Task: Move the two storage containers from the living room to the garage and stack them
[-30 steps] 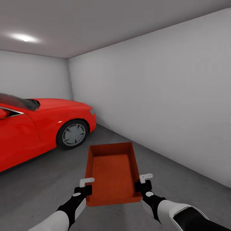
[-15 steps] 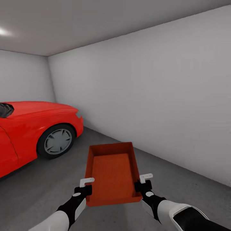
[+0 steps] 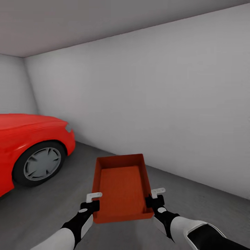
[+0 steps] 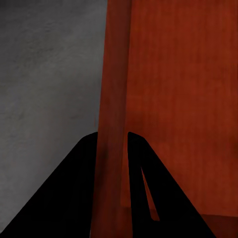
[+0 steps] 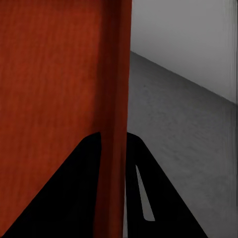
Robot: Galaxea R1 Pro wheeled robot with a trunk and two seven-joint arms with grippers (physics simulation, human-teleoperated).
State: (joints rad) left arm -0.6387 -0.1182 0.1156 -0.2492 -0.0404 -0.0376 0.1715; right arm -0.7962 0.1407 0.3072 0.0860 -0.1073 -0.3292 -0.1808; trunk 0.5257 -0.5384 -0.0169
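While I am looking down from my head, I am holding one bin (image 3: pixel 122 187) out in front of me, clear of the floor (image 3: pixel 194 198), its open top facing up. My left tool (image 3: pixel 93 200) is gripping the bin's left wall near the corner closest to me, and my right tool (image 3: pixel 155 196) is gripping the right wall at the matching spot. Grey concrete is lying under and around the bin. A red car (image 3: pixel 31 146) is standing off to my left, its front wheel (image 3: pixel 39 164) facing me, and a plain white wall (image 3: pixel 156 104) is running along ahead and to my right.

Through my left wrist camera, my left tool (image 4: pixel 113 148) is clenching the bin's wall (image 4: pixel 116 74), with one dark finger (image 4: pixel 74 188) outside it and the other inside, over the ribbed bottom (image 4: pixel 183 99); the floor (image 4: pixel 49 74) is showing beyond the wall.

Through my right wrist camera, my right tool (image 5: pixel 114 146) is clenching the bin's other wall (image 5: pixel 116 64) the same way, one finger (image 5: pixel 74 188) inside and one outside. The floor (image 5: pixel 178 124) and the foot of the white wall (image 5: pixel 188 34) are lying beyond.
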